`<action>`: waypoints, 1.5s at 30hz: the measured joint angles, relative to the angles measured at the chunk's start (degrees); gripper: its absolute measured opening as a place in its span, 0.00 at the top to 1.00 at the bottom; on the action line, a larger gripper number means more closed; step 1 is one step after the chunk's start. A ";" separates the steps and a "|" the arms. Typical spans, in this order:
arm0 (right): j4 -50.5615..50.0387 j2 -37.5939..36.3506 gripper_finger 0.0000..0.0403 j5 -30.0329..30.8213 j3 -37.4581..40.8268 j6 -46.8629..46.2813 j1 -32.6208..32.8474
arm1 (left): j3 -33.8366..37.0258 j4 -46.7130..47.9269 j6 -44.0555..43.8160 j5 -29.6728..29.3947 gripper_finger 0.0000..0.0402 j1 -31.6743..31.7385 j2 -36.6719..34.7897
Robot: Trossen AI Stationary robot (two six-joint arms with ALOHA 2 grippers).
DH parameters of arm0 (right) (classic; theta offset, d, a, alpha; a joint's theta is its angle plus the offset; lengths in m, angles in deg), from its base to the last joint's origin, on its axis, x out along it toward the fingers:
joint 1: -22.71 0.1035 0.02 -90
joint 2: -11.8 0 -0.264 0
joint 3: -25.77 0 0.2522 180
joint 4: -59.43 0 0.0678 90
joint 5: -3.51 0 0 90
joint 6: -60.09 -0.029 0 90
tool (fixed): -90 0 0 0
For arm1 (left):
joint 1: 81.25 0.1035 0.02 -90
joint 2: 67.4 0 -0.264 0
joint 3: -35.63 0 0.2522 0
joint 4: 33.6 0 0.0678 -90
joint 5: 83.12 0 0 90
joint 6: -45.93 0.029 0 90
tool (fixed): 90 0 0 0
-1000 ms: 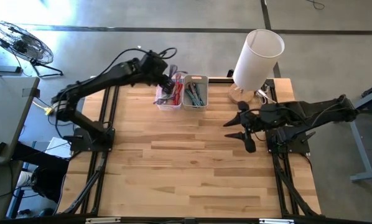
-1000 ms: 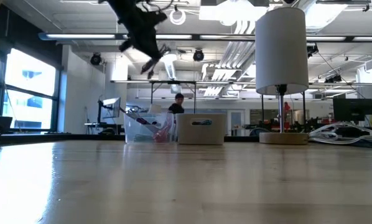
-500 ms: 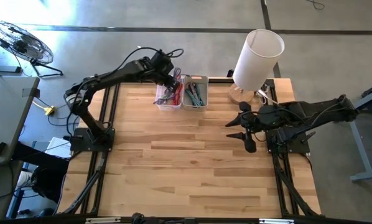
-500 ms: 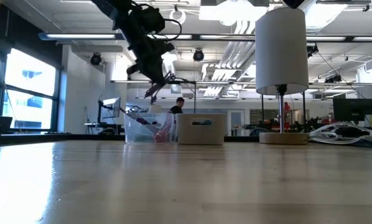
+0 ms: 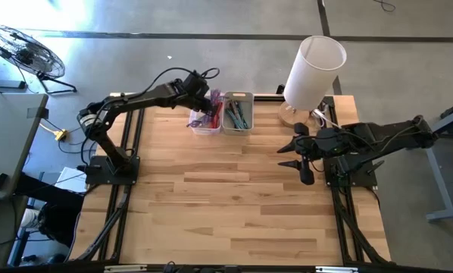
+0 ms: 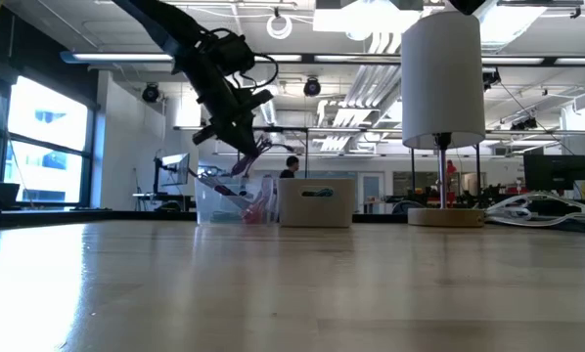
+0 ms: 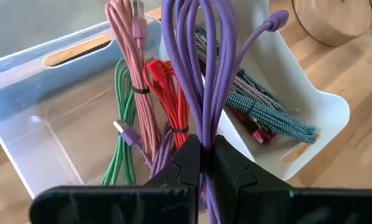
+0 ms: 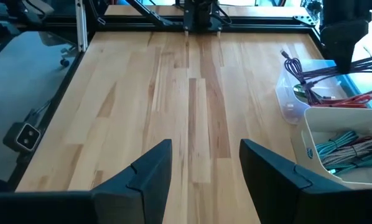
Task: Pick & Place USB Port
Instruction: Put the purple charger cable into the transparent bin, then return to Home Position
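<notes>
Now the left gripper (image 7: 203, 163) has dropped from above the clear bin (image 5: 204, 121) and its fingers pinch a purple cable (image 7: 192, 68), glossy and looped in long strands. That likely means letting go comes next. Pink, red and green cords stay bundled inside; braided teal ones lie in the white bin (image 5: 238, 112). The right gripper (image 8: 201, 165) waits over the wooden counter (image 5: 234, 197), fingers spread.
</notes>
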 joint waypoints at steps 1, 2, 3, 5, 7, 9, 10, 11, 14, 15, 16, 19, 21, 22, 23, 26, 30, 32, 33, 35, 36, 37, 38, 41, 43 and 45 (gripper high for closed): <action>-0.14 -0.13 0.55 -0.05 -0.02 -0.01 0.00 | 0.29 -0.19 -0.08 -0.23 0.96 0.00 0.00; -0.50 -0.17 0.55 -0.25 -0.02 -0.01 0.00 | 0.50 -0.07 -0.10 -0.33 0.96 0.00 0.00; -0.77 -0.19 0.55 -0.29 -0.02 -0.19 0.00 | 0.67 0.19 -0.11 -0.38 0.96 0.00 0.00; -0.86 -0.30 0.55 -0.34 -0.02 -0.38 0.00 | 0.75 0.33 -0.11 -0.49 0.96 0.00 0.00; -0.99 -0.37 0.55 -0.36 -0.02 -0.49 0.00 | 0.73 0.60 -0.11 -0.94 0.96 0.00 -0.02; -0.97 -0.41 0.55 -0.80 -0.02 -0.80 0.02 | 0.73 1.99 -0.56 -1.85 0.96 0.00 -0.02; -0.98 -0.41 0.55 -1.33 -0.02 -1.23 0.04 | 0.73 2.76 -1.00 -2.02 0.96 0.00 -0.02; -1.06 -0.41 0.55 -1.78 -0.02 -1.68 0.04 | 0.73 3.36 -1.20 -2.04 0.97 0.00 -0.02; -1.34 -0.39 0.55 -2.40 -0.02 -2.38 0.04 | 0.73 4.69 -1.27 -2.04 0.95 0.00 -0.02; -1.35 -0.40 0.55 -2.53 -0.02 -2.78 0.06 | 0.73 4.70 -0.83 -2.04 0.93 0.00 -0.02; -1.42 -0.41 0.55 -2.78 0.00 -3.07 0.04 | 0.73 4.58 -0.66 -2.04 0.90 0.00 -0.02; -1.41 -0.39 0.55 -3.00 0.00 -3.24 0.04 | 0.73 4.33 -0.52 -1.86 0.81 0.00 -0.02; -1.28 -0.39 0.55 -2.92 0.02 -3.37 0.04 | 0.73 4.32 0.30 -1.33 0.75 0.00 -0.02; -1.15 -0.39 0.55 -2.91 0.02 -3.41 0.04 | 0.73 4.28 1.08 -0.96 0.73 0.00 -0.02; -1.07 -0.39 0.55 -2.90 0.03 -3.42 0.04 | 0.73 4.30 1.64 -0.82 0.71 0.00 -0.02; -0.71 -0.39 0.55 -2.82 0.07 -3.42 0.04 | 0.73 4.28 1.92 -0.77 0.65 0.00 -0.04; -0.71 -0.39 0.55 -2.61 0.07 -3.42 0.04 | 0.73 3.66 3.09 -0.24 0.61 -0.01 -0.09; -0.71 -0.39 0.55 -1.50 0.07 -3.39 0.07 | 0.73 2.28 6.20 0.52 0.60 -0.45 -0.53; -0.71 -0.43 0.55 -0.76 0.07 -3.23 0.07 | 0.73 0.93 8.15 1.09 0.60 -0.81 -1.11; 0.32 -0.87 0.55 0.42 0.16 -3.79 0.07 | 0.73 -2.90 11.71 2.18 0.60 -2.04 -3.10; 2.04 -1.34 0.55 0.71 0.17 -4.56 0.04 | 0.73 -4.80 13.16 2.95 0.60 -2.64 -4.41; 3.93 -1.86 0.55 0.46 -0.04 -4.80 0.04 | 0.73 -6.60 14.44 3.63 0.60 -3.15 -5.98; 5.12 -2.45 0.55 -0.70 -0.56 -4.68 0.04 | 0.73 -8.36 15.72 4.27 0.60 -3.73 -7.67; 8.23 -4.46 0.55 -3.07 -2.76 -2.11 0.07 | 0.71 -12.29 19.61 4.41 0.64 -5.88 -14.34; 10.09 -5.48 0.55 -3.26 -3.57 -0.64 0.07 | 0.67 -12.96 23.19 3.60 0.70 -7.90 -19.84; 13.08 -6.10 0.55 -3.23 -3.63 -0.43 0.07 | 0.62 -12.15 27.10 1.38 0.78 -10.66 -25.45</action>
